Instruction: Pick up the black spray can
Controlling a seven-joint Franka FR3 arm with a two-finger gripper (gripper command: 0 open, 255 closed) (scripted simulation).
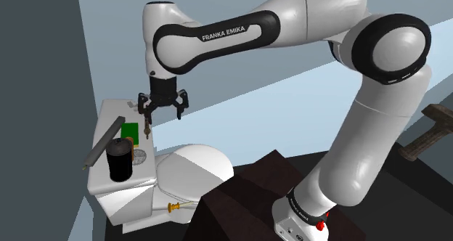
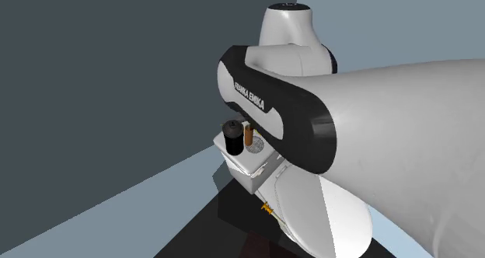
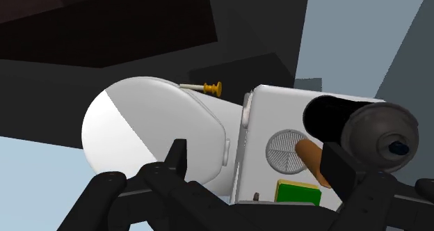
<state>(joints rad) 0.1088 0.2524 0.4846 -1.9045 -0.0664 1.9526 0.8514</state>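
We find the black spray can standing upright on the flat white lid of the toilet tank, at the end nearer the shoulder view's lower left. Its long axis runs vertically and its rounded cap points straight up. In the wrist view the cap end of the can faces the camera. In the second exterior view the can stands just beside a small brown bottle, the two close together but apart.

We record a grey bar lying across the lid beside the can, and a green block beyond it.

The gripper hangs above the tank lid with its fingers pointing down and spread wide. We see nothing clasped between them and no contact with any object. The can sits apart from it, lower and toward the shoulder view's left. In the wrist view the gripper frames the tank top and the brown bottle; the can lies behind and outside one black finger, not within the gap
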